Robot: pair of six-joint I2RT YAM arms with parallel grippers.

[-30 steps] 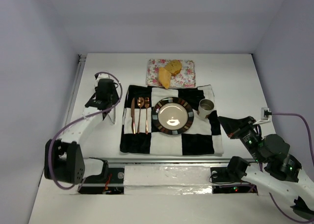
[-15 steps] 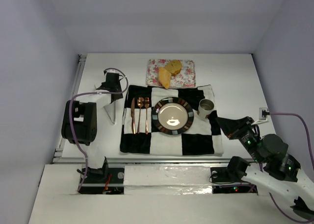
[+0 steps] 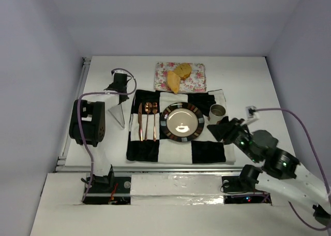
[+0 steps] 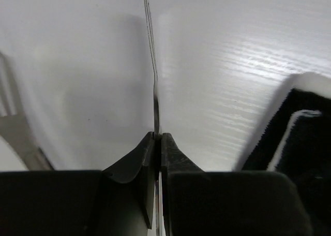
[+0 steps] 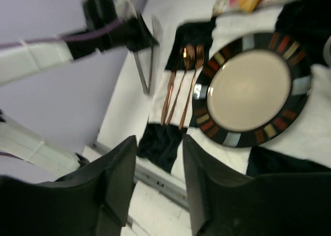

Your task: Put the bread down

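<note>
Underneath: a white worktop [image 3: 248, 80] carries everything.
Cloth: a black-and-white checked cloth [image 3: 155, 149] lies under the plate and spreads out on all sides of it.
Tray: a floral tray [image 3: 196, 80] sits just beyond the plate, off the far edge of the cloth; both pieces of bread [image 3: 177, 76] lie around its middle.
Plate: a round plate [image 3: 166, 123] with a dark rim of coloured blocks and a bare cream centre.
Cup: a pale cup [image 3: 217, 112] stands just right of the plate; I cannot tell what is inside it.
Cutlery: three copper pieces [image 3: 148, 121] lie side by side just left of the plate.
Bread, look: the wedge [image 3: 174, 82] is elongated and pale orange, its end pointing toward the plate; the chunk [image 3: 182, 70] is rounder and browner, touching the wedge on the side away from the plate. Each is far smaller than the plate.
Left fingers [image 4: 137, 161]: pressed together on a thin metal tool [image 3: 120, 116], well left of the plate, past the cutlery.
Right fingers [image 5: 118, 179]: spread apart with nothing between them, to the near right of the plate, beside the cup.
</note>
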